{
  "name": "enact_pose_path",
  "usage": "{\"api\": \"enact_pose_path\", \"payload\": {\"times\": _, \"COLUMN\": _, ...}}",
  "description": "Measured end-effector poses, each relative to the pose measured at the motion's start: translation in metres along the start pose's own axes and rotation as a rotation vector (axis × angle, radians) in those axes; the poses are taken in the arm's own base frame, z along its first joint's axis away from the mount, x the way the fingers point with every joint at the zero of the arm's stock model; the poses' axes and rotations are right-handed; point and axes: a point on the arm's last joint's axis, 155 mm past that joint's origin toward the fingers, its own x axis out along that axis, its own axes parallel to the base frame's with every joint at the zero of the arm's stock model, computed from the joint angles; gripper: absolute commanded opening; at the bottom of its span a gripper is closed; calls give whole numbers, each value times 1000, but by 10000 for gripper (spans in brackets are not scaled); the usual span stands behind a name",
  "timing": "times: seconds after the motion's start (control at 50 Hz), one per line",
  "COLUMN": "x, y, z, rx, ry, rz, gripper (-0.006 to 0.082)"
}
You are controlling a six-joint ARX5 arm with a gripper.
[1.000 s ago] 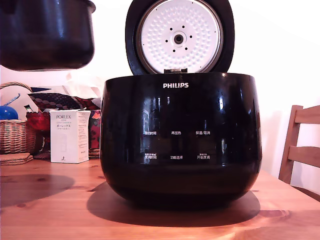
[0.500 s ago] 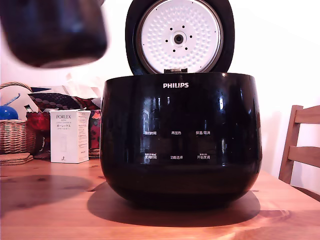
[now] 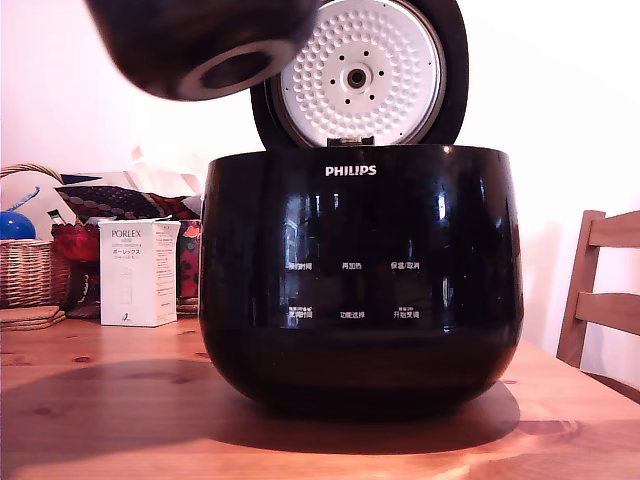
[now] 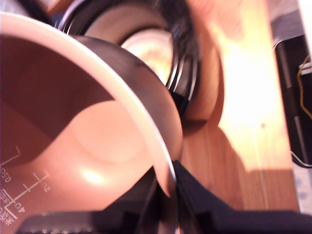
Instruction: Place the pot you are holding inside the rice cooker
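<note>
The pot [image 3: 200, 45] hangs high at the exterior view's upper left, tilted so its ringed bottom shows, and it overlaps the edge of the open lid [image 3: 360, 70]. The rice cooker [image 3: 360, 280], glossy black with a white PHILIPS logo, stands on the wooden table [image 3: 100, 420] below and to the right of the pot. In the wrist view my gripper [image 4: 165, 181] is shut on the pot's rim [image 4: 146, 126]. The pot's coppery inside with white level marks fills the left of that view. The cooker's open mouth [image 4: 151, 53] lies beyond, blurred. The gripper itself is out of the exterior view.
A white PORLEX box [image 3: 140, 272], a wicker basket [image 3: 30, 270], a blue object [image 3: 15, 225] and patterned bags crowd the exterior view's left, behind the cooker. A wooden chair [image 3: 600, 290] stands at the right edge. Dark equipment with cables [image 4: 297, 97] shows beside the table.
The pot has moved toward the exterior view's right, nearer the cooker's open lid, and tilted so its bottom ring now shows. The cooker has not moved.
</note>
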Motion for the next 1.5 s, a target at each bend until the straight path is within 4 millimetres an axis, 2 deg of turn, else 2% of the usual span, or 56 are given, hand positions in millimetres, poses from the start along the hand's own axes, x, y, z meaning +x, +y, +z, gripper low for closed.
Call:
{"api": "enact_pose_path", "payload": {"times": 0.26, "x": 4, "y": 1, "z": 19, "rx": 45, "ry": -40, "rz": 13, "gripper": -24}}
{"api": "enact_pose_path", "payload": {"times": 0.64, "x": 39, "y": -8, "z": 38, "rx": 101, "ry": -35, "rz": -76, "gripper": -24}}
{"api": "enact_pose_path", "payload": {"times": 0.94, "x": 43, "y": -5, "z": 39, "rx": 108, "ry": -33, "rz": -76, "gripper": -24}}
{"api": "enact_pose_path", "payload": {"times": 1.24, "x": 81, "y": 4, "z": 36, "rx": 119, "ry": 18, "rz": -113, "gripper": -24}}
{"api": "enact_pose_path", "payload": {"times": 1.5, "x": 91, "y": 11, "z": 31, "rx": 185, "ry": 53, "rz": -103, "gripper": -24}}
